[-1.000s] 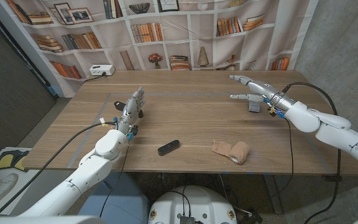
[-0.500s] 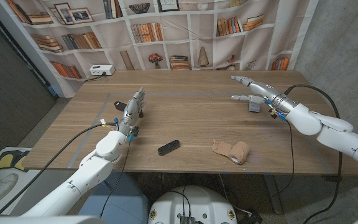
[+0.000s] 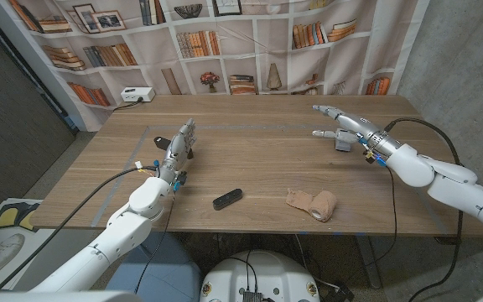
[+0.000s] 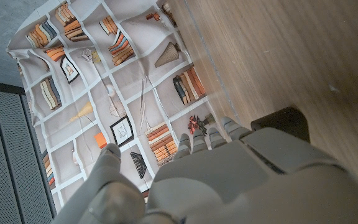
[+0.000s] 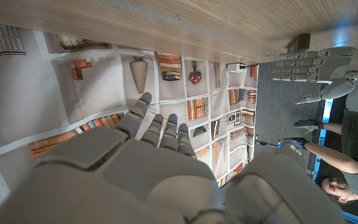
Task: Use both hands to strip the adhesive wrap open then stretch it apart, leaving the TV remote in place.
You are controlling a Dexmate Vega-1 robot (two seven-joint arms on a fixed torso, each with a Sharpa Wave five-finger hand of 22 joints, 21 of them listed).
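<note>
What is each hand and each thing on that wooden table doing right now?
Left hand: holding nothing, fingers extended.
Right hand: open, raised over the table's far side.
Tan roll of adhesive wrap: untouched, loose end partly unrolled.
Black TV remote: lying flat, untouched.

Wooden table point(image 3: 258, 159) w/ printed bookshelf backdrop point(image 3: 225, 42) behind, grey wall point(image 3: 459, 59) at right.

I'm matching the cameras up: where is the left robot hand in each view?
Head view: the left robot hand is at the table's left part.
Left wrist view: it is the near hand, fingers toward the bookshelf curtain.
Right wrist view: the far hand by the table, beyond the right robot hand.
Shared landmark: the bookshelf curtain.
</note>
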